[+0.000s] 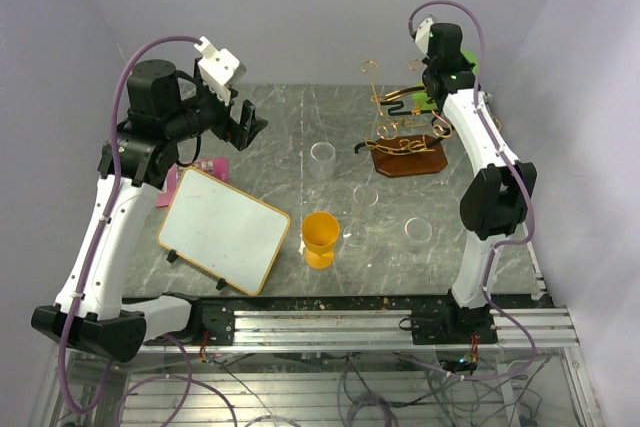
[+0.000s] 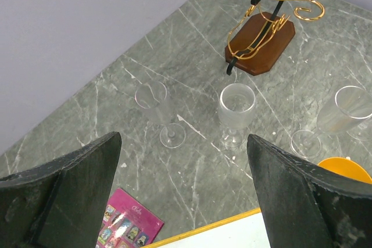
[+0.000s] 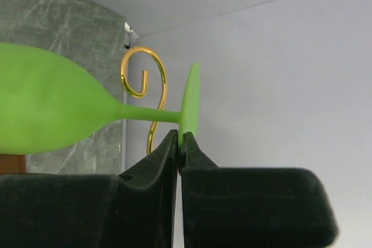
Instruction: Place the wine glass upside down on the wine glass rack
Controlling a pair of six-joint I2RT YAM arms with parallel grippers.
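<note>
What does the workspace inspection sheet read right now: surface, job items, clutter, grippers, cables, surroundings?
Surface: grey marbled table.
Job's things: wine glass rack upright at the far right; green wine glass held near a gold hook.
Clutter: clear glasses standing upright, orange cup, whiteboard, pink card.
Grippers: left gripper open and empty above the table; right gripper shut on the green wine glass's foot.
Cables: purple cables run along both arms; loose wires below the front rail.
Surroundings: plain lilac walls.
</note>
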